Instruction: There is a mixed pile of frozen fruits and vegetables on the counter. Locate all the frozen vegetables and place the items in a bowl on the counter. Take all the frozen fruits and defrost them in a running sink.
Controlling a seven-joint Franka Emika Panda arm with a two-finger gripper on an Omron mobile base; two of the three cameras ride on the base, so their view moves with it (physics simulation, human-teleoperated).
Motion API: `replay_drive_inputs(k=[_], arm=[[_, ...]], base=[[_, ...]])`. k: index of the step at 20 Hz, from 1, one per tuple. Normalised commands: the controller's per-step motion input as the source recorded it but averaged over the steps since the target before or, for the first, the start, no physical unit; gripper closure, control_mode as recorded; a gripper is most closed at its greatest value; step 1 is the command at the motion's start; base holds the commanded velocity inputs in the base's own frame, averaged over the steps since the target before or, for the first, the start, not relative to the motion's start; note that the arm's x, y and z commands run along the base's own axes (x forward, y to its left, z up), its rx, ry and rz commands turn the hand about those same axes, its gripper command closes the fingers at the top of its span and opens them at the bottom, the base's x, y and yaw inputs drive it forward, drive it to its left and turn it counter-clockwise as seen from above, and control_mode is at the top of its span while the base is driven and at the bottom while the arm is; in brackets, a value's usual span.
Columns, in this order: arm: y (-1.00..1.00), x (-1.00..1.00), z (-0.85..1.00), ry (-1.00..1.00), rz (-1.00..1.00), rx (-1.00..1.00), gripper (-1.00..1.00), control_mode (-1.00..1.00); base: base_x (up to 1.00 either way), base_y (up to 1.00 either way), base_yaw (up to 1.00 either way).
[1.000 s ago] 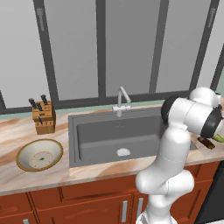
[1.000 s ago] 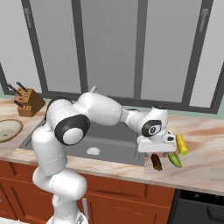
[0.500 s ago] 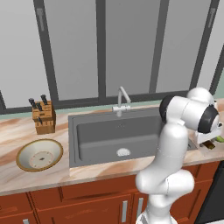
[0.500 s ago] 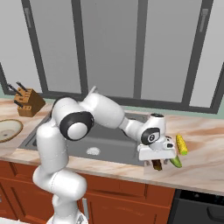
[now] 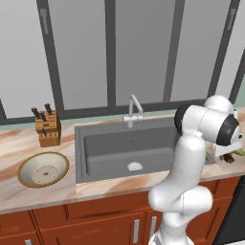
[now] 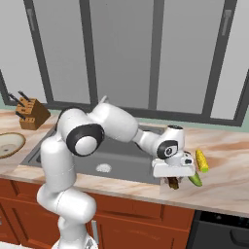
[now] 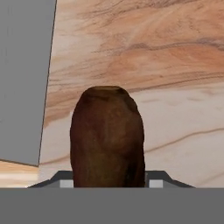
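The dark brown stubby lump [image 7: 107,138], rough and matte with a blunt rounded top, stands on the beige-pink marbled stone counter [image 7: 175,65] just right of the dark grey rectangular sink [image 6: 116,158]. Your gripper [image 6: 173,182] is clamped on it, the white arm stretched low across the basin with the hand pointing down. From the right base view you see a ridged yellow corn cob [image 6: 201,160] and a smooth green piece [image 6: 195,180] just beside the hand; the left base view gives you the wide cream bowl with a tan-gold rim [image 5: 28,180], well apart to the left.

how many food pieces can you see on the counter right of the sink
3: corn cob farthest right, green piece beside it, dark brown lump under the gripper. Others may hide behind the hand.
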Motion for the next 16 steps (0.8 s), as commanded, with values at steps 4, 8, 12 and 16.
replay_drive_inputs(k=[4,8,12,16], arm=[[0.65,-0.14,0.73,-0.01,0.02,-0.02,1.00,-1.00],[0.60,-0.06,0.73,-0.01,0.01,0.02,1.00,-1.00],[0.70,-0.04,0.44,-0.05,0.00,0.07,1.00,-1.00],[0.85,-0.11,0.33,-0.09,0.00,0.06,1.00,-1.00]], base=[[0.00,0.00,0.00],[0.00,0.00,0.00],[0.00,0.00,0.00],[0.00,0.00,0.00]])
